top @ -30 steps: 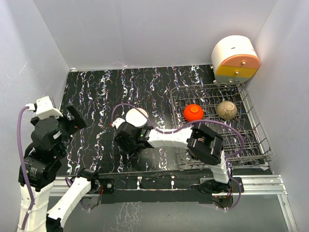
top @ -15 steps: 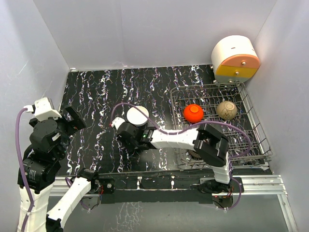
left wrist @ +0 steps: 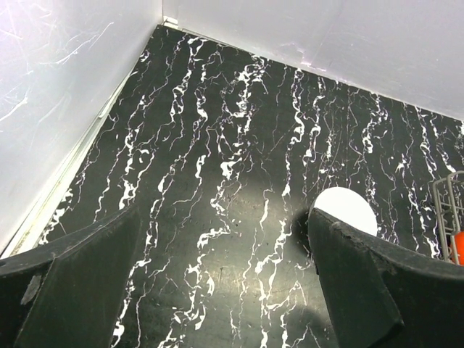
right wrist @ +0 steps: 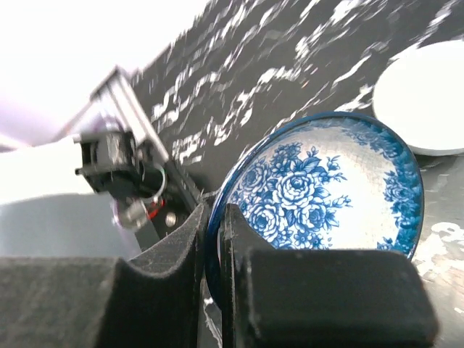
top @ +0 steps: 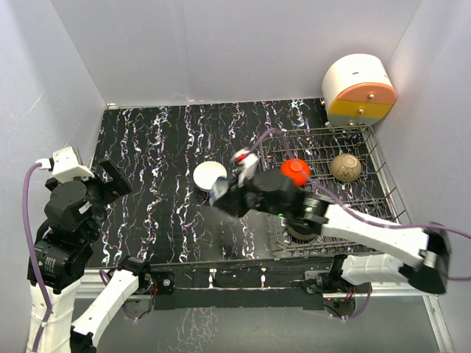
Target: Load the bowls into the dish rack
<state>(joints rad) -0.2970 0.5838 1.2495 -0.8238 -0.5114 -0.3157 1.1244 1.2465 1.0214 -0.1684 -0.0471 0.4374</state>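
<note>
My right gripper (right wrist: pixel 214 239) is shut on the rim of the blue-and-white patterned bowl (right wrist: pixel 326 196), which is tilted up off the table. From above, this gripper (top: pixel 221 195) hangs blurred just right of the plain white bowl (top: pixel 210 175), which lies on the table. The grey wire dish rack (top: pixel 388 200) holds the red-orange bowl (top: pixel 294 170), the tan bowl (top: pixel 345 168) and a dark bowl (top: pixel 297 232) partly hidden under my right arm. My left gripper (left wrist: pixel 225 239) is open and empty at the far left (top: pixel 112 181), well away from the white bowl (left wrist: pixel 346 209).
A white, orange and yellow drum-shaped container (top: pixel 358 90) stands behind the rack's far right corner. White walls close in the black marbled table (top: pixel 154 140) on three sides. My right arm stretches over the rack.
My right gripper has shut on the blue-and-white bowl's rim, lifted it and swung right towards the rack, its elbow sweeping out to the right. The left arm has barely moved.
</note>
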